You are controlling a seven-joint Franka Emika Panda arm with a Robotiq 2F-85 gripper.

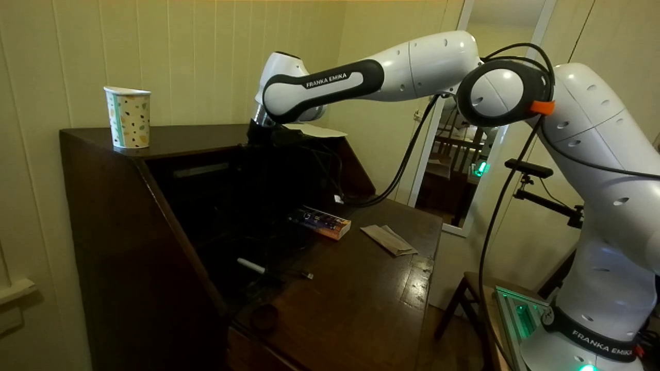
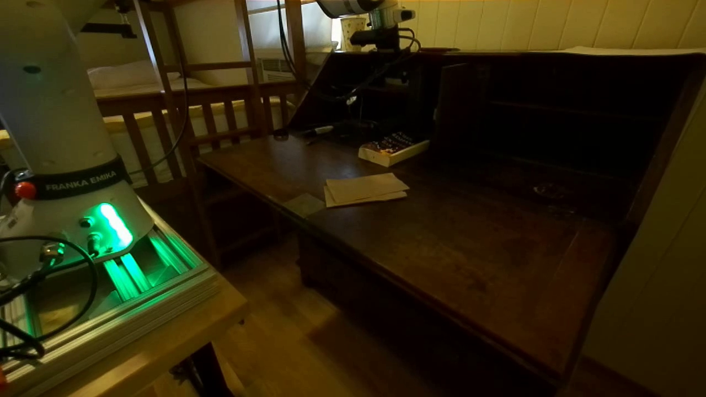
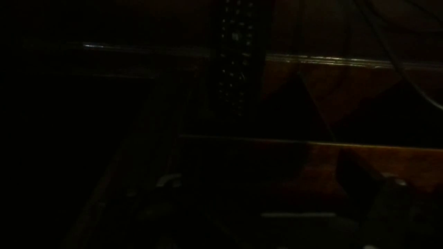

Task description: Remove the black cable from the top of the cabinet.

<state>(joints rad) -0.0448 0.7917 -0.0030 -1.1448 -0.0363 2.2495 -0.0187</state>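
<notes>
Atop the cabinet stands a cup — contents hidden — pincer released.

Cabinet interior mostly hidden in darkness

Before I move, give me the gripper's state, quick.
Gripper: looks open in the very dark wrist view; no held object can be made out.

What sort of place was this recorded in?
Probably a bedroom in a home: the exterior views show a slatted wooden bed frame, a dark brown wooden desk and a tall, white-framed mirror.
</notes>
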